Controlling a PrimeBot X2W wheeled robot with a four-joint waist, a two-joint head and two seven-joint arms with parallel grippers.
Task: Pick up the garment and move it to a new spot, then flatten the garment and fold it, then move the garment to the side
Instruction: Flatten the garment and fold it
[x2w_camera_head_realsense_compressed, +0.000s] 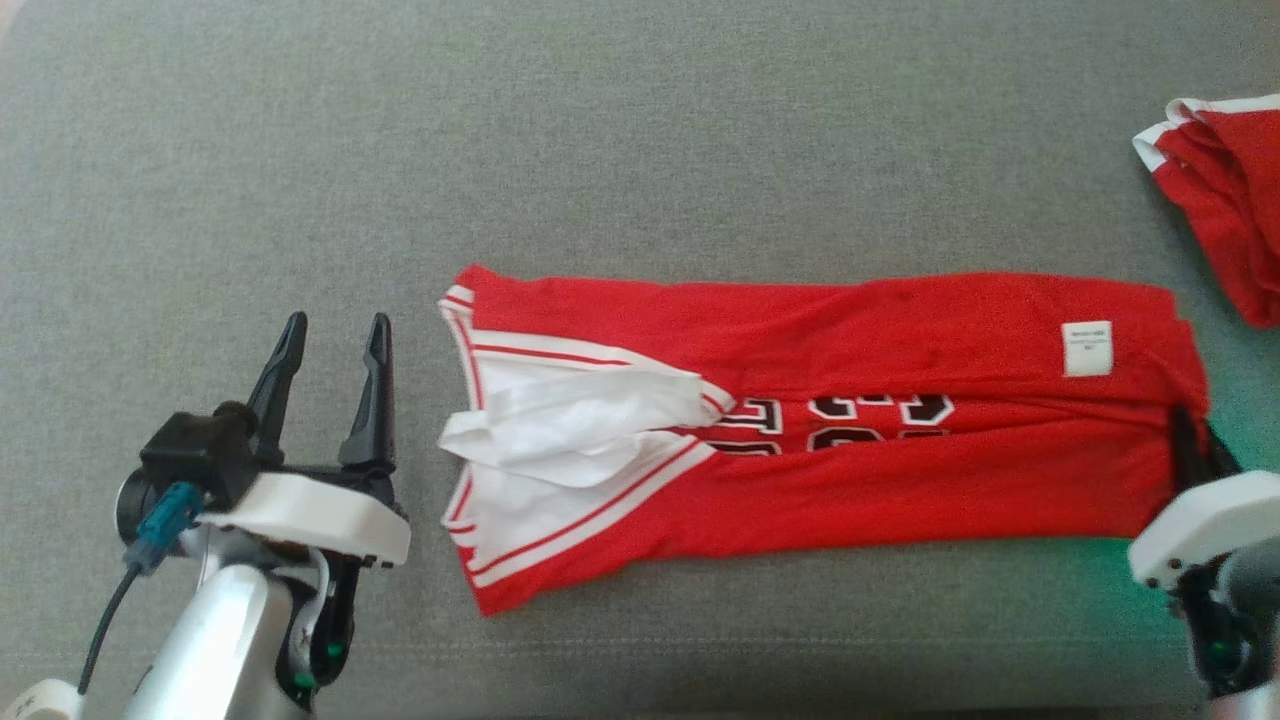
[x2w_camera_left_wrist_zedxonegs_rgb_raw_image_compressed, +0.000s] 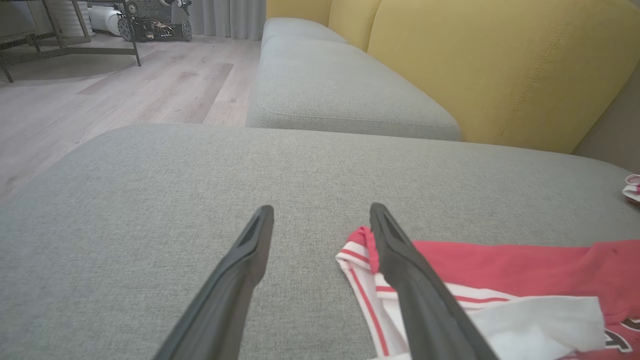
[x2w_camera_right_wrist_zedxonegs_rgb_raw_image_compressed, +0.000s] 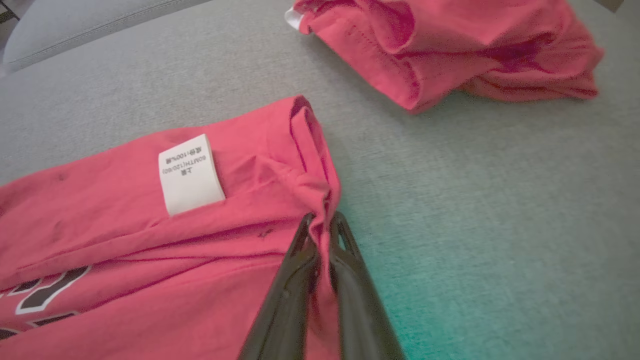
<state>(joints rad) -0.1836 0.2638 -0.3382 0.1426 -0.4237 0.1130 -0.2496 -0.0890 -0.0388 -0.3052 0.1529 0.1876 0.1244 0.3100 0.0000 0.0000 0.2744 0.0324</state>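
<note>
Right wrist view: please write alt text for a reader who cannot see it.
The right gripper is shut on the edge of a red jersey lying on a grey cushion. A white label sits near that edge, and a second red garment lies crumpled beyond.

Black-and-white lettering (x2w_camera_head_realsense_compressed: 840, 422) on the red garment (x2w_camera_head_realsense_compressed: 850, 330) lies half swallowed by a lengthwise fold, its characters unreadable in the head view, where the print on the white label (x2w_camera_head_realsense_compressed: 1087, 348) is also too small to read. A second red garment (x2w_camera_head_realsense_compressed: 1225, 200) runs off that view's right edge. The right gripper (x2w_camera_right_wrist_zedxonegs_rgb_raw_image_compressed: 323, 217) is mostly cut off at the head view's lower right corner; in its own wrist view the pinched hem disappears between the closed jaws. In the left wrist view, one finger of the left gripper (x2w_camera_left_wrist_zedxonegs_rgb_raw_image_compressed: 321, 210) covers part of the striped trim (x2w_camera_left_wrist_zedxonegs_rgb_raw_image_compressed: 356, 262), a pink-and-white scrap (x2w_camera_left_wrist_zedxonegs_rgb_raw_image_compressed: 632, 187) is clipped at the right edge, and distant machinery (x2w_camera_left_wrist_zedxonegs_rgb_raw_image_compressed: 155, 22) is too small to identify.
</note>
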